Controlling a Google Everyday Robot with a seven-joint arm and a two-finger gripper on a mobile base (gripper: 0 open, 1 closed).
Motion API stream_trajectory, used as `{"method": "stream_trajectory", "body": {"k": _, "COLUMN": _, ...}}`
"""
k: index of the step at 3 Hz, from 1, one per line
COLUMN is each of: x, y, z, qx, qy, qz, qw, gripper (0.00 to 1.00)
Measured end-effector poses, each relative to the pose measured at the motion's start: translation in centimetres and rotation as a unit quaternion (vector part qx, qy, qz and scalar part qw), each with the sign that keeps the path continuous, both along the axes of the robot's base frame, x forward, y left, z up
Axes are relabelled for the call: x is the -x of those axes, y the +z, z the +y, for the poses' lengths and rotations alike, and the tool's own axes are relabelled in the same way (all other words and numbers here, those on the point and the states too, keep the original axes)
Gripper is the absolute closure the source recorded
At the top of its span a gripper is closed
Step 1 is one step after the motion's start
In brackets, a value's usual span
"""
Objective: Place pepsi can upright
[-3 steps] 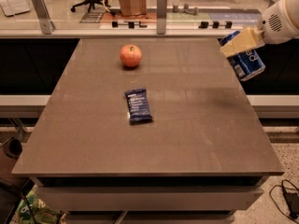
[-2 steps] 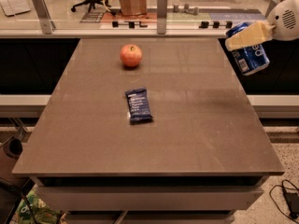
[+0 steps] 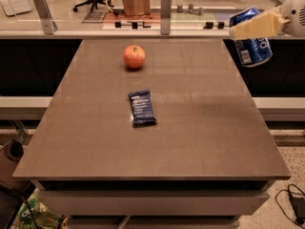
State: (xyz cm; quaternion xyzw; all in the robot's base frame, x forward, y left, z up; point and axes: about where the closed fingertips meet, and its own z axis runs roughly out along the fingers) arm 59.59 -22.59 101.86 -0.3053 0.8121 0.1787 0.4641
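Brown matte tabletop [image 3: 190, 128]: your cream two-finger gripper [image 3: 249, 30] has risen since the earlier frames. It is clenched on the small blue metal pepsi can [image 3: 253, 51], which is tilted in the air beyond the far right edge. Round red apple [image 3: 134, 56] and flat dark-blue snack packet [image 3: 142, 108] are unmoved, well apart from it.

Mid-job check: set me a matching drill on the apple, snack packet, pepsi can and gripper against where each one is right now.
Things:
1. apple
2. snack packet
3. pepsi can
4. gripper

Places or states:
A. lying flat near the middle of the table
B. tilted in the air, near the table's far right corner
C. at the top right of the view, fingers clamped on the can
D. standing on the far part of the table, left of centre

Pairs: 1-D, 2-A, 3-B, 4-C
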Motion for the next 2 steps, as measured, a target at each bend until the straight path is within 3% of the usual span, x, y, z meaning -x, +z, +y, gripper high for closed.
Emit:
{"method": "stream_trajectory", "body": {"k": 1, "x": 0.3, "y": 1.3, "z": 1.4, "qx": -0.025, "qy": 0.029, "qz": -0.041, "qw": 0.9984, "gripper": 1.0}}
{"method": "stream_trajectory", "body": {"k": 2, "x": -0.7, "y": 2.0, "z": 3.5, "qx": -0.045, "qy": 0.052, "qz": -0.062, "qw": 0.9958, "gripper": 1.0}}
